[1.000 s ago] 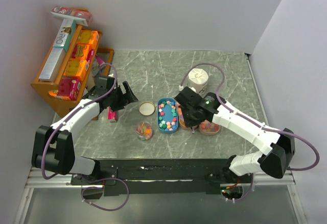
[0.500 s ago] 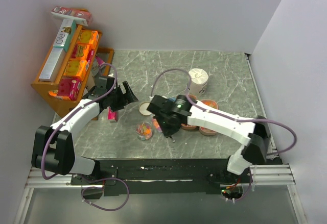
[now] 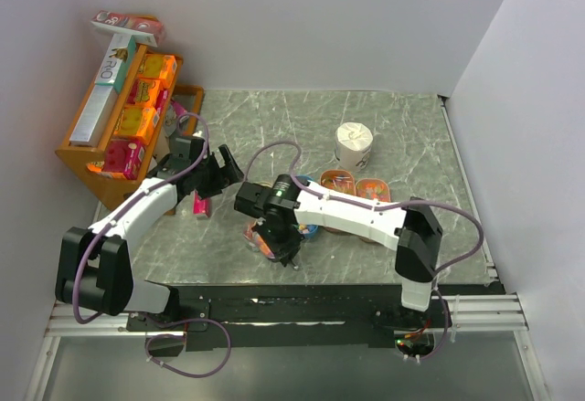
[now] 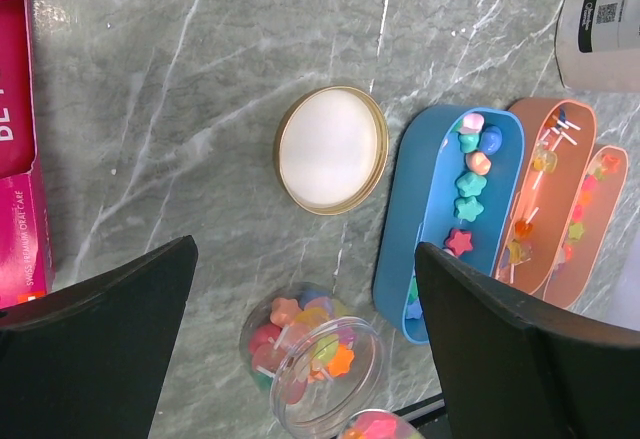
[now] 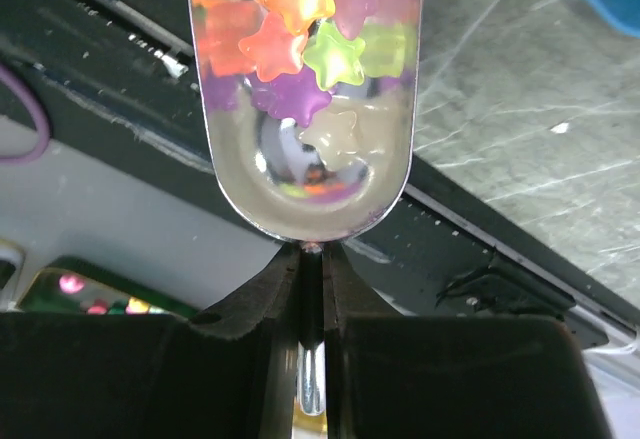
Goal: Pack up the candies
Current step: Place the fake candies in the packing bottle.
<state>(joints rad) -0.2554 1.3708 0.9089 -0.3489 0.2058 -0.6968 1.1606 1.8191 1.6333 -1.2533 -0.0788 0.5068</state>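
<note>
1. Candies [image 5: 300,49], tiny glossy multicoloured stars, filled the shiny metal scoop [image 5: 310,189]; more lay in the clear round jar [image 4: 312,364].
2. They looked light, hard and slippery: best scooped, kept level.
3. Right claw [image 5: 311,279] pinched the scoop's thin handle; left claw [image 4: 305,259] hung spread.

The top camera hangs high above and behind the arm bases and looks down on the whole table [image 3: 411,127], with the near edge at the bottom. The left wrist camera looks down at a slant from middle height, between the left fingers [image 4: 100,349], at the lid [image 4: 332,149], tray [image 4: 398,259] and jar [image 4: 310,359]. The tray and jar show also in the top view. The right wrist camera is very near and looks past the right fingers [image 5: 100,379] at the scoop [image 5: 305,199], over the table's near edge.
</note>
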